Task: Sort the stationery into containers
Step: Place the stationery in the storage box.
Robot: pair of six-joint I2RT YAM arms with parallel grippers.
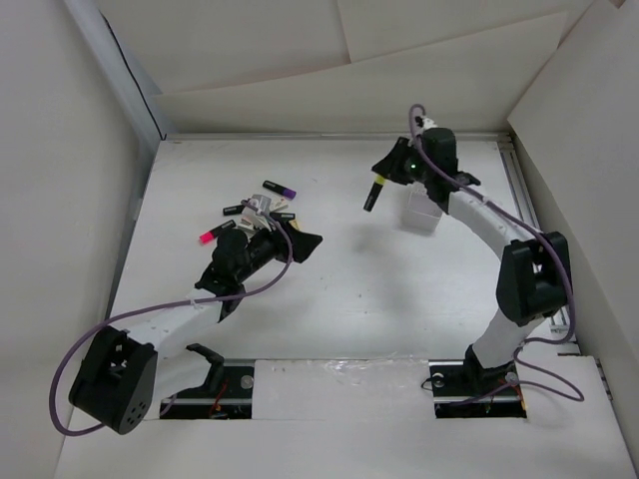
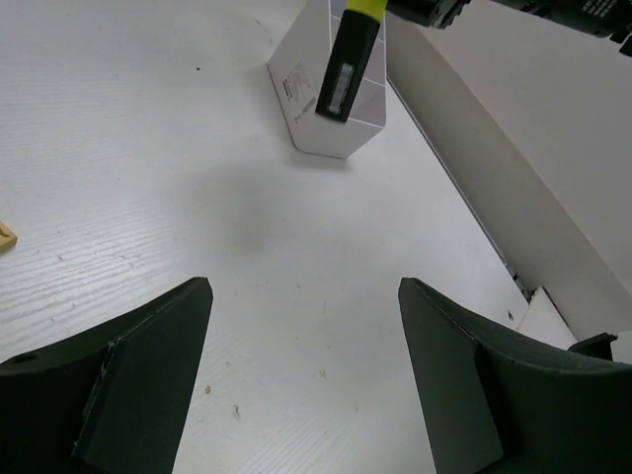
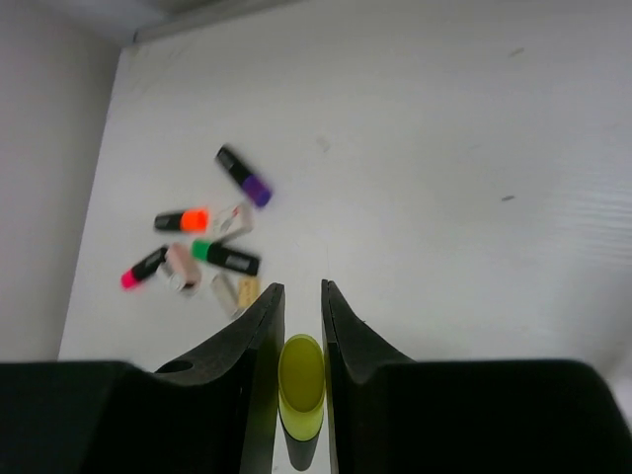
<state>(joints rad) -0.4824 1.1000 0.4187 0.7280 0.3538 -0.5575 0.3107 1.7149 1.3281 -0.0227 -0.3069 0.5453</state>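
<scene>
Broad bare run of matte, faintly grained white table (image 1: 349,299) between the two arms, hemmed by plain white panels (image 1: 60,200) on left, back and right; tighter toward the left edge, with the loose pile of stubby markers (image 1: 255,212) close by that wall. Clamped between the black fingers of the right gripper (image 3: 301,296), in the air just left of the white box (image 1: 422,212): a black-bodied marker (image 1: 372,195), glossy yellow end in the grip, body hanging below. Left gripper (image 2: 304,296) high over the table beside the pile, smooth black jaws spread wide, nothing between them.
</scene>
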